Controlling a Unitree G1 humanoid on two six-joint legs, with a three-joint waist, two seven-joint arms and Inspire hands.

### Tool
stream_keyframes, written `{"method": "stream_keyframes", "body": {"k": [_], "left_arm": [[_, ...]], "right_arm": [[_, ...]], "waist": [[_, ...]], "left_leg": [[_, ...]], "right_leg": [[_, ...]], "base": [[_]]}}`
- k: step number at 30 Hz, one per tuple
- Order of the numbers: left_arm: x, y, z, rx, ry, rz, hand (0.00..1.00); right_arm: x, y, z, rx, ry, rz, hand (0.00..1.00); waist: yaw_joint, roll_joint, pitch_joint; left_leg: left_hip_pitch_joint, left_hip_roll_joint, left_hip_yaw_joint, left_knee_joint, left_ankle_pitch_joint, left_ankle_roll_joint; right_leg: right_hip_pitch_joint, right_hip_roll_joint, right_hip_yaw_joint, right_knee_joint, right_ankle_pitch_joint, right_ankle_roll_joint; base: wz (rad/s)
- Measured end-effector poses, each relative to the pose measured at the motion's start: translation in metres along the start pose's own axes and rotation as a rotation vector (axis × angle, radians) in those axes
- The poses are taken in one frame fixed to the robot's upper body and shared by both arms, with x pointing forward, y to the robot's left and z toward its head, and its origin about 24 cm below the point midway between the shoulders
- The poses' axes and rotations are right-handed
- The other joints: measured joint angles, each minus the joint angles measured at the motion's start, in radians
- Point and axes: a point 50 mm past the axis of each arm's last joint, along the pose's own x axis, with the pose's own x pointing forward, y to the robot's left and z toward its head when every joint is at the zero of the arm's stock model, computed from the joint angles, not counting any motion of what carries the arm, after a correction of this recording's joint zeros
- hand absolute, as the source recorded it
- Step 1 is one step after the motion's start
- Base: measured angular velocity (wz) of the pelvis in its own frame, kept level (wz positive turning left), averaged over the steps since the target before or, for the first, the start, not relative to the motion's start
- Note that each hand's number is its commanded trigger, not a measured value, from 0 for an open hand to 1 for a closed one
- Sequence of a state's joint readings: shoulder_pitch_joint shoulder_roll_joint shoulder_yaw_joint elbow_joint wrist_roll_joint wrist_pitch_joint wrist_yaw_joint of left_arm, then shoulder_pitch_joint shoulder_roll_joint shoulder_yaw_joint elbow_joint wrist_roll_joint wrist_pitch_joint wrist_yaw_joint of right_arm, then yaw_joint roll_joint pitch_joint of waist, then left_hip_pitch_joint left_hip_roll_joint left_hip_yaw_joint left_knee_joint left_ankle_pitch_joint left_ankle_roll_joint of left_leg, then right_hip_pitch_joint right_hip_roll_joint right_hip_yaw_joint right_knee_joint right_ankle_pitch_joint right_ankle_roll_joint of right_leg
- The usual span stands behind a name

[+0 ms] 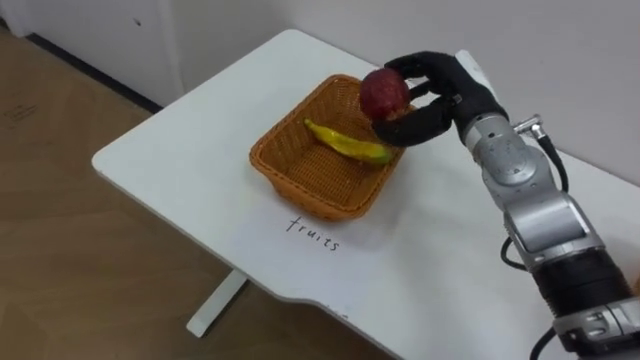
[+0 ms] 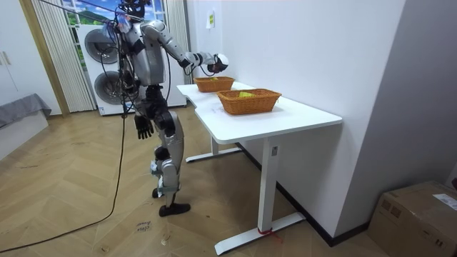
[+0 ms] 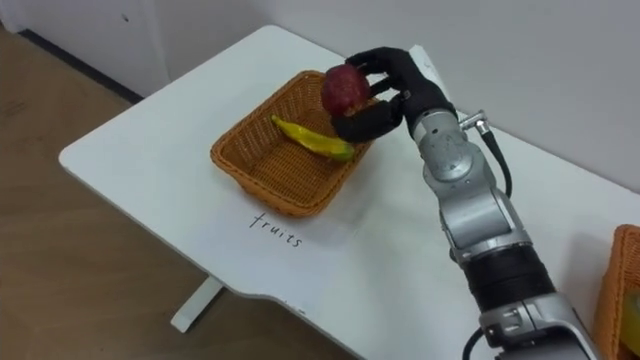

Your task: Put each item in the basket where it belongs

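My right hand (image 1: 440, 95) is shut on a dark red round fruit (image 1: 384, 95) and holds it above the far right corner of a woven fruit basket (image 1: 290, 185). One yellow banana (image 1: 345, 143) lies inside that basket. In the room view I stand at the far end of the white table (image 2: 285, 114) with my right arm stretched over the far basket (image 2: 213, 83). My left hand (image 2: 144, 127) hangs by my side with relaxed fingers. A second woven basket (image 2: 248, 101) sits nearer the room camera, and its edge (image 3: 615, 290) appears at the lower right of the right eye view.
A handwritten label (image 1: 312, 232) is on the table (image 1: 180, 150) in front of the fruit basket. The table's front edge and left corner drop off to wooden floor (image 1: 80, 250). A white wall (image 1: 560, 60) runs behind the table. Washing machines (image 2: 103, 50) stand behind me.
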State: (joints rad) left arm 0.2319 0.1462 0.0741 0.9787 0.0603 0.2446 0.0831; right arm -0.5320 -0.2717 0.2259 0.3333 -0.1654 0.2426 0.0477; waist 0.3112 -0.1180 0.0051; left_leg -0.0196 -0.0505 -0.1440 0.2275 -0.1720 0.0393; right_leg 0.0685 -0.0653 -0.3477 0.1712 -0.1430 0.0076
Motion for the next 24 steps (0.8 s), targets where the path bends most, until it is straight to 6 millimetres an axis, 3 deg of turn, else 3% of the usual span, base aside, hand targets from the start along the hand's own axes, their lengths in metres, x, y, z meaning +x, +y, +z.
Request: {"method": "stream_keyframes", "body": {"k": [6, 10, 17, 18, 19, 20, 21, 22, 24], "left_arm": [[-0.001, 0.0, 0.002, 0.003, -0.014, -0.002, 0.0], [-0.001, -0.002, 0.003, 0.012, -0.013, -0.004, 0.0], [-0.001, -0.001, 0.0, 0.013, 0.001, 0.015, 0.0], [-0.001, -0.001, 0.0, 0.013, 0.003, 0.016, 0.0], [-0.001, -0.001, -0.001, 0.014, 0.006, 0.016, 0.0], [-0.001, -0.001, -0.002, 0.015, 0.008, 0.015, 0.0], [-0.001, -0.001, -0.002, 0.019, 0.012, 0.014, 0.0], [0.0, -0.002, -0.004, 0.027, 0.019, 0.012, 0.0], [0.0, -0.003, -0.006, 0.034, 0.032, 0.007, 0.0]], "right_arm": [[0.001, 0.009, 0.004, -0.023, -0.009, 0.031, 1.0], [0.001, 0.019, 0.004, -0.04, 0.004, 0.069, 1.0], [0.001, 0.025, 0.004, -0.038, 0.015, 0.088, 1.0], [0.001, 0.026, 0.004, -0.041, 0.016, 0.092, 0.83], [0.001, 0.027, 0.004, -0.045, 0.016, 0.098, 0.55], [0.001, 0.028, 0.004, -0.047, 0.017, 0.102, 0.44], [0.001, 0.029, 0.003, -0.048, 0.02, 0.108, 0.15], [0.001, 0.029, 0.003, -0.048, 0.021, 0.114, 0.0], [0.001, 0.029, 0.003, -0.048, 0.021, 0.117, 0.0]], "waist": [[0.012, -0.006, 0.0012], [0.026, -0.013, 0.0076], [0.028, -0.014, 0.0085], [0.028, -0.014, 0.0087], [0.028, -0.013, 0.0089], [0.028, -0.013, 0.0089], [0.028, -0.014, 0.0092], [0.028, -0.014, 0.0092], [0.028, -0.014, 0.0094]], "left_leg": [[-0.001, -0.002, 0.003, -0.005, 0.002, 0.003], [0.007, 0.0, 0.003, -0.015, 0.002, 0.003], [0.01, 0.0, 0.003, -0.022, 0.002, 0.003], [0.011, 0.0, 0.003, -0.022, 0.002, 0.003], [0.011, -0.001, 0.003, -0.022, 0.002, 0.003], [0.011, -0.002, 0.003, -0.022, 0.002, 0.003], [0.011, -0.002, 0.003, -0.022, 0.002, 0.003], [0.011, -0.002, 0.003, -0.022, 0.002, 0.003], [0.012, -0.002, 0.003, -0.022, 0.002, 0.003]], "right_leg": [[-0.004, -0.001, 0.002, 0.0, -0.003, 0.005], [-0.001, 0.0, 0.002, 0.0, -0.003, 0.005], [-0.001, -0.001, 0.002, 0.0, -0.003, 0.005], [0.0, -0.001, 0.001, 0.0, -0.003, 0.005], [0.0, -0.001, 0.001, 0.0, -0.003, 0.005], [0.0, 0.0, 0.001, 0.0, -0.003, 0.005], [0.0, 0.0, 0.002, 0.0, -0.003, 0.005], [0.0, 0.0, 0.002, 0.0, -0.003, 0.005], [0.0, -0.001, 0.002, 0.0, -0.003, 0.005]], "base": [[0.0], [-0.01], [0.0], [0.0], [0.0], [0.0], [0.0], [0.0], [0.0]]}}
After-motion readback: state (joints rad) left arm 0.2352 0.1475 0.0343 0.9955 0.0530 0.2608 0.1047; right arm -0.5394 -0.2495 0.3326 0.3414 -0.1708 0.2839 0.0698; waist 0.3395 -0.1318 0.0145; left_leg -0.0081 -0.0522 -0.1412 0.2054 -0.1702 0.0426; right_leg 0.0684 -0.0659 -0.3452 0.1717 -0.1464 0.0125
